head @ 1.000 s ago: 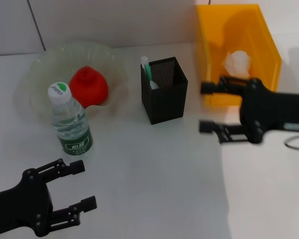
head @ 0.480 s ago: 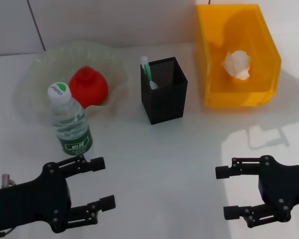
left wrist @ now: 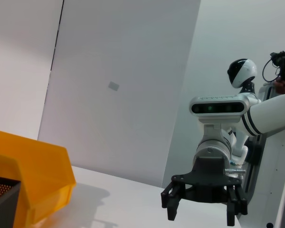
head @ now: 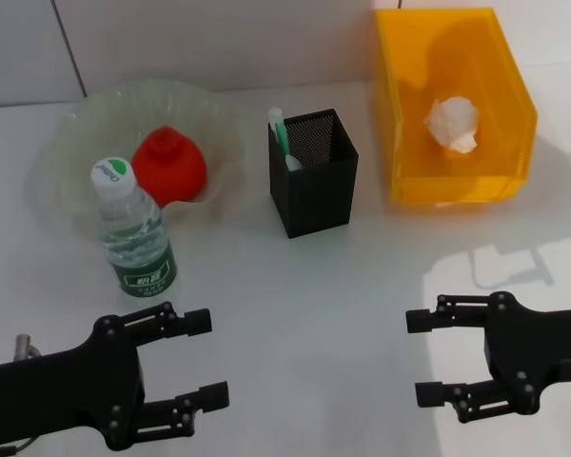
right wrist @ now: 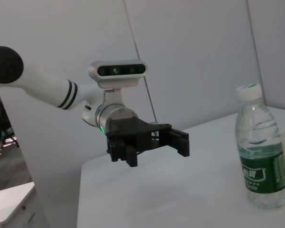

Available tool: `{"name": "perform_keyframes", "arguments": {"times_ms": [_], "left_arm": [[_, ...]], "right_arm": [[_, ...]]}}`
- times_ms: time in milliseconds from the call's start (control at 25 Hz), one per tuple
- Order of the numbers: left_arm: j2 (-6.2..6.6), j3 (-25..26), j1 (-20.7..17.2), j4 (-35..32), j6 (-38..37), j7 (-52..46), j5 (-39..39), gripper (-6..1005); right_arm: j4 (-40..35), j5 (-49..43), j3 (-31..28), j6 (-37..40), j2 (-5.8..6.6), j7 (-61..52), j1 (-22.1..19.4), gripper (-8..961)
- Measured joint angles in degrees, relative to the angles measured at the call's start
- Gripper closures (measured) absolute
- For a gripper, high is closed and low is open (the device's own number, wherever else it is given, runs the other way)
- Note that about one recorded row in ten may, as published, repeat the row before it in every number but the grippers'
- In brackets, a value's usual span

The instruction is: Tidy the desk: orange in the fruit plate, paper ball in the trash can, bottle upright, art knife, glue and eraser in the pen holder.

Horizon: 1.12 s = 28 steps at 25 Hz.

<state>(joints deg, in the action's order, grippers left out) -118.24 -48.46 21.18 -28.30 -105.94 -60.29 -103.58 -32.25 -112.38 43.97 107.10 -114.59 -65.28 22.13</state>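
Observation:
The orange (head: 169, 166) lies in the clear fruit plate (head: 76, 143). The water bottle (head: 132, 228) stands upright in front of the plate; it also shows in the right wrist view (right wrist: 259, 161). The black mesh pen holder (head: 314, 171) holds a green-and-white item (head: 279, 133). The paper ball (head: 452, 125) lies in the yellow trash bin (head: 457, 105). My left gripper (head: 206, 360) is open and empty at the near left. My right gripper (head: 421, 356) is open and empty at the near right.
The white table (head: 305, 314) runs back to a grey wall. The left wrist view shows the right gripper (left wrist: 202, 213) and the bin's corner (left wrist: 33, 175). The right wrist view shows the left gripper (right wrist: 152, 147).
My right gripper has drawn back from the yellow bin to the near right of the table, leaving the paper ball in the bin. My left gripper has shifted slightly right.

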Motion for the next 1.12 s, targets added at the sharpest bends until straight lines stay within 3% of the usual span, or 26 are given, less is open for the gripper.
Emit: {"name": "perform_keyframes", "arguments": {"times_ms": [1120], "left_arm": [[0.03,-2.19,0.88,-0.14,0.22,-0.65,-0.57,216]], "right_arm": [[-0.26,-0.04,0.05,-0.86,-0.83,0.06,0.76,158]]}}
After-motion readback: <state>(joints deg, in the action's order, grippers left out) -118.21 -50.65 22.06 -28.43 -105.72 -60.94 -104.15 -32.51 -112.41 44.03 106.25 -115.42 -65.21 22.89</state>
